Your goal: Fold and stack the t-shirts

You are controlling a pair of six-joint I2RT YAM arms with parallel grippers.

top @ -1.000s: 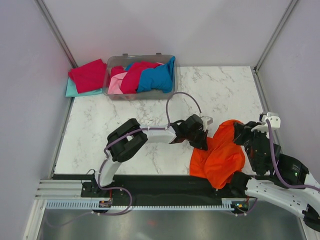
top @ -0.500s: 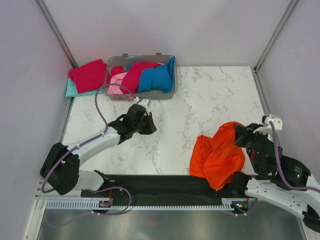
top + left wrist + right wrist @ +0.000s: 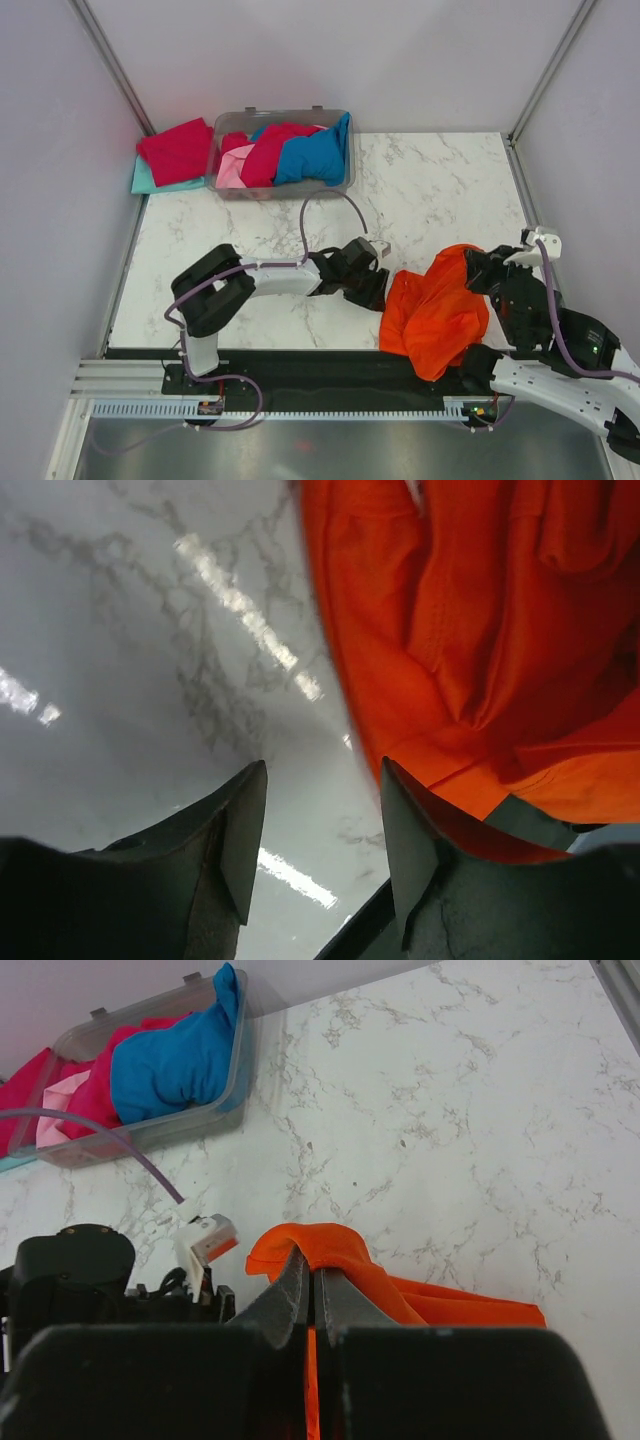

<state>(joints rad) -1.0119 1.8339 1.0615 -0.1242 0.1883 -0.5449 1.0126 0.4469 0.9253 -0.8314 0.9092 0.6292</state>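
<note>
Orange t-shirt [image 3: 435, 310] lies crumpled at the near right of the marble table [image 3: 250, 240]. One fold is raised and pinched between the closed fingers of the right gripper [image 3: 310, 1260]. The left gripper [image 3: 322, 780] sits low over bare marble just beside the shirt's left edge, jaws apart and holding nothing. Far left, a clear bin [image 3: 280, 112] holds a blue shirt [image 3: 318, 155], a crimson shirt [image 3: 270, 150] and a pink shirt [image 3: 235, 172]. Beside it, a red shirt [image 3: 178, 150] lies on a teal shirt [image 3: 150, 185].
</note>
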